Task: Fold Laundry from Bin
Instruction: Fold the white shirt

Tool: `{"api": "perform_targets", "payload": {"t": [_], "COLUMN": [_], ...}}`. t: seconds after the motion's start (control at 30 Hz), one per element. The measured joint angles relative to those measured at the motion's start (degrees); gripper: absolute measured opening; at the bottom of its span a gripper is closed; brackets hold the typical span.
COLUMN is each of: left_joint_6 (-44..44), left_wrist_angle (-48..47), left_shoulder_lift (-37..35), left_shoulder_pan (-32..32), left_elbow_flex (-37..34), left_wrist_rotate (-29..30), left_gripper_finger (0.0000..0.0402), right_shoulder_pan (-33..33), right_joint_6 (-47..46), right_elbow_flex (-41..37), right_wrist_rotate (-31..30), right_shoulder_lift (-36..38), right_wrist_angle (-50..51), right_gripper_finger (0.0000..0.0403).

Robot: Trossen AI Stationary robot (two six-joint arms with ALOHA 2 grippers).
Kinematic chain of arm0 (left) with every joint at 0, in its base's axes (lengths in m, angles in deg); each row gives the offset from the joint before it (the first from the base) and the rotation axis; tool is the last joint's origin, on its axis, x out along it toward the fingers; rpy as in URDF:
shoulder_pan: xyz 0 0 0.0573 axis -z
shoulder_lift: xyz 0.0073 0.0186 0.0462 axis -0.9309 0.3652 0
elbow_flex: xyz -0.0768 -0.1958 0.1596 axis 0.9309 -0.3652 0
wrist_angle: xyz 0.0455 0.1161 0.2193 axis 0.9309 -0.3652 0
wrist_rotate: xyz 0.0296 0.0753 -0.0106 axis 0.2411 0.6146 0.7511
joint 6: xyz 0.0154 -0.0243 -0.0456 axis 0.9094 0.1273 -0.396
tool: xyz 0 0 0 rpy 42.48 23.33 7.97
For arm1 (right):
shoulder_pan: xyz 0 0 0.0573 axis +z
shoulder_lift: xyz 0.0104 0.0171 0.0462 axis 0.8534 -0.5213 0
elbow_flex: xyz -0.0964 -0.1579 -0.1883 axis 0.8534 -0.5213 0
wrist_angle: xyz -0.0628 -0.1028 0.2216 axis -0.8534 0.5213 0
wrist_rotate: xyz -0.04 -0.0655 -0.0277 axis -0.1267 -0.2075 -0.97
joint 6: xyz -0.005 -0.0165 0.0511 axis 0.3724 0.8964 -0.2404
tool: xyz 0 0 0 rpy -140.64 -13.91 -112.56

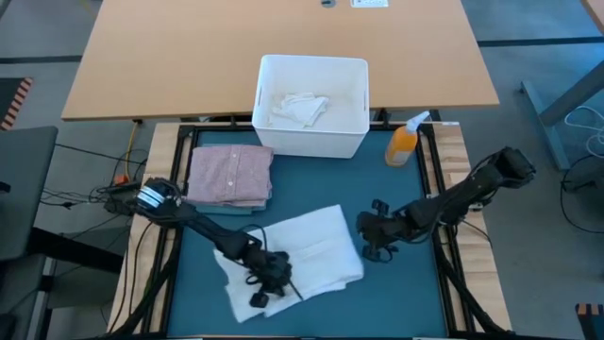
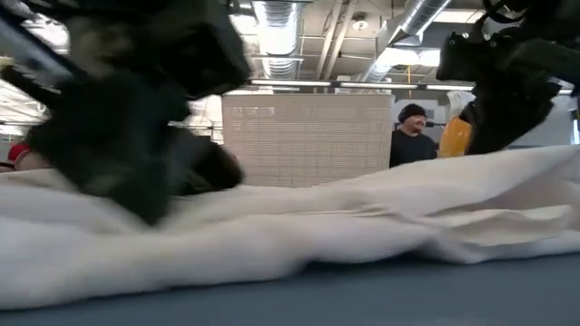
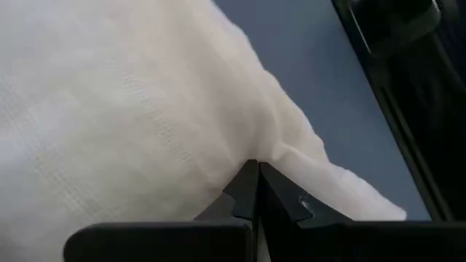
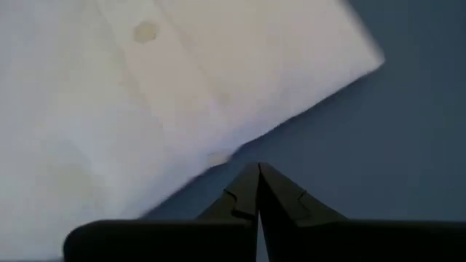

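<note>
A white buttoned garment (image 1: 300, 257) lies spread and partly folded on the teal mat (image 1: 396, 293); it also shows in the low view (image 2: 299, 235). My left gripper (image 1: 267, 283) is low over the garment's near left part, shut on the cloth (image 3: 145, 109). My right gripper (image 1: 376, 247) is shut and empty, just off the garment's right edge (image 4: 291, 120), over bare mat. A dusty pink shirt (image 1: 229, 175) lies folded at the mat's far left. The white bin (image 1: 311, 142) stands at the far edge with white cloth (image 1: 300, 109) inside. My left gripper pinches a small pucker of the white garment (image 3: 251, 153) between its two fingertips, near the garment's edge. The fingers (image 3: 280, 200) come slanting down from the table's left. Creases run out from the pinch; the garment lies on the mat. I cannot tell how many layers are held.
An orange spray bottle (image 1: 404, 144) stands at the mat's far right, beside the bin. Bare mat lies to the right of the garment and along the near edge. A wooden table (image 1: 189, 57) stands beyond the bin. A person (image 2: 412, 136) shows in the room behind.
</note>
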Motion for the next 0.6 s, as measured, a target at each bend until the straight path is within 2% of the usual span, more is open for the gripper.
{"api": "perform_targets", "payload": {"t": [0.13, 0.23, 0.37, 0.5, 0.6], "left_joint_6": [0.4, -1.9, -6.0, -6.4, -6.7], "left_wrist_angle": [-8.8, -16.6, -22.9, -17.2, -14.0], "left_shoulder_lift": [-5.9, -12.2, -18.5, -19.2, -16.2], "left_shoulder_pan": [2.1, 4.0, 7.6, 10.4, 10.7], "left_elbow_flex": [-0.4, -0.5, -0.4, -0.4, -0.4], "left_wrist_rotate": [-0.8, 1.7, 12.2, 25.4, 29.9], "left_gripper_finger": [0.0000, 0.0000, 0.0000, 0.0000, 0.0000], "right_shoulder_pan": [-2.4, -5.1, -8.4, -10.4, -10.4], "right_joint_6": [6.0, 11.6, 16.8, 19.7, 20.7], "right_elbow_flex": [0.0, 0.1, 0.1, 0.1, 0.7], "right_wrist_rotate": [-1.2, 1.4, 4.2, 12.9, 18.6], "right_shoulder_lift": [-0.2, -1.9, -7.5, -15.4, -19.8], "right_wrist_angle": [-7.9, -17.0, -29.5, -42.0, -43.2], "right_gripper_finger": [0.0030, 0.0021, 0.0019, 0.0026, 0.0025]}}
